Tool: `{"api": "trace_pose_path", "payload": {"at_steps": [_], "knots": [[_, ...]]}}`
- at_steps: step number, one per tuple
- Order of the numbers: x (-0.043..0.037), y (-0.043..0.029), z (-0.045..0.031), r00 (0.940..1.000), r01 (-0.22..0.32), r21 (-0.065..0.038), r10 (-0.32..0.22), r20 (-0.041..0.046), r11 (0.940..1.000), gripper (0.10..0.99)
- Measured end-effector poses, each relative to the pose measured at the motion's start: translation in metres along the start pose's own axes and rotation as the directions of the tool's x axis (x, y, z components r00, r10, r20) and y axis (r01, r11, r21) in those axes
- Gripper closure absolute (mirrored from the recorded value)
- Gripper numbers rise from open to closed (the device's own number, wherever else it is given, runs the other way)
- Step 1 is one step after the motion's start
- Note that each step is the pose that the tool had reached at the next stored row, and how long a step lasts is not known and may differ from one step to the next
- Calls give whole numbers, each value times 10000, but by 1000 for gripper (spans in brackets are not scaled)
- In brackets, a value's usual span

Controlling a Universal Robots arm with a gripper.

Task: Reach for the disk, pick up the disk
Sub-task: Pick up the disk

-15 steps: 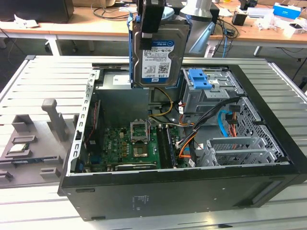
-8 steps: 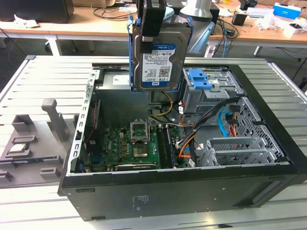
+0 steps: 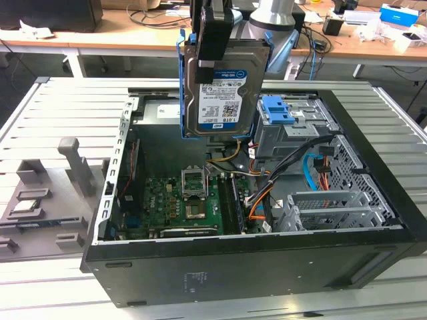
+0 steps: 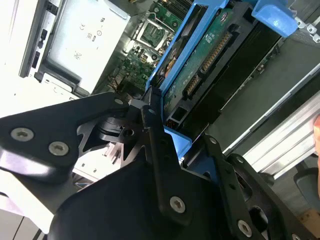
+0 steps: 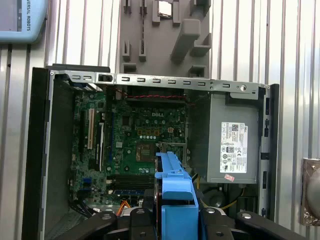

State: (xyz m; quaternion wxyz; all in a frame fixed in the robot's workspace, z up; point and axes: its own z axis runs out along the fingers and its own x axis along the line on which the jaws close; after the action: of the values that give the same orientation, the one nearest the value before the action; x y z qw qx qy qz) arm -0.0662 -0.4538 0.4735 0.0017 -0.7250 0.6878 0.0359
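Black gripper [image 3: 215,50] linkage is clamping the disk [image 3: 223,90] by its upper edge, jaws closed on the drive, so the pick-up looks done. In the exterior view the hard drive is hanging upright in the air, label face toward the camera, over the open computer case [image 3: 267,260] and clear of everything inside it. Bright blue side rails [image 3: 181,80] are running down both long edges, and holding it by the narrow end is leaving those rails and the label free. In the second wrist view the gripper fingers [image 4: 152,120] are pressing on either side of the drive's end, with its green circuit board [image 4: 210,45] turned edge-on and the blue rail beside it. In the first wrist view the blue rail [image 5: 175,195] is pointing down over the motherboard [image 5: 135,145], with the grey power supply [image 5: 235,145] just beside. Behind the hanging drive, the blue latch [image 3: 279,110] is sitting atop the metal drive cage [image 3: 293,133], judged to be its bay. Loose cables [image 3: 267,190] are trailing across the case below. A grey parts tray [image 3: 47,193] is lying on the slatted table [image 3: 80,100], at the exterior view's left.
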Motion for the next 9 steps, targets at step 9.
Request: {"api": "trace_pose_path", "payload": {"at_steps": [9], "knots": [[186, 10, -9, 10000, -1, 0, 1, 0, 10000, 718]]}}
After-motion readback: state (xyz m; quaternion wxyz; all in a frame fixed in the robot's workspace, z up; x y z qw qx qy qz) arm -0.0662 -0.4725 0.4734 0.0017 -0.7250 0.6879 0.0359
